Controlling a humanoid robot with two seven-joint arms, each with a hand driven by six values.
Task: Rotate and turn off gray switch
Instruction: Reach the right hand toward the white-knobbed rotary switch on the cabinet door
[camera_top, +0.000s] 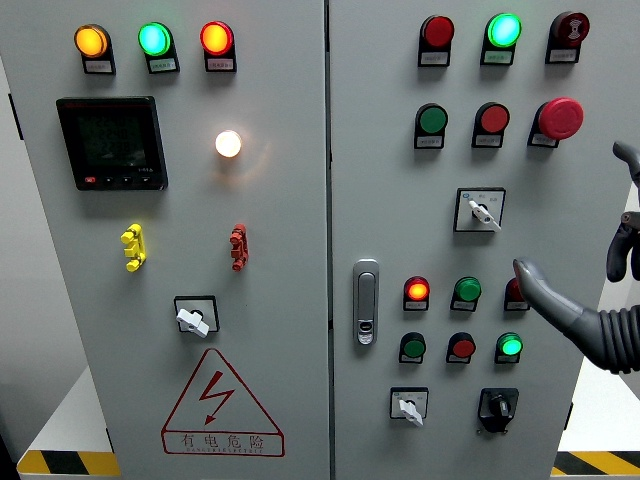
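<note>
Right hand (585, 310), dark grey with rubbery fingers, is coming in from the right edge, nearest the camera. One finger (540, 285) is sticking out leftward, overlapping the panel beside an unlit red round pushbutton (417, 291) and a green round pushbutton (467, 291). It's holding nothing; the rest of the fingers are running off frame, so I can't tell how far it's open. Left hand isn't showing.

Behind it, the grey steel cabinet door (440, 240) on the right is carrying the controls. Several grey-white rotary selector switches are showing: one high on the right door (481, 211), one low on the right door (408, 406), one on the left door (194, 319). I'm reading the upper right one, nearest the hand, as the likely target, but can't confirm that. Its lever is pointing down-right, and the hand is sitting below and to the right of it, not touching.

Further off: black rotary knob (497, 405) low right, red mushroom emergency button (559, 118) upper right, silver door latch handle (366, 300) at the seam.

Progress: nothing is looking done yet. No switch is gripped, and I can't tell on or off from lever angle. Remaining: reach up-left, pinch the lever, rotate it to off.
</note>
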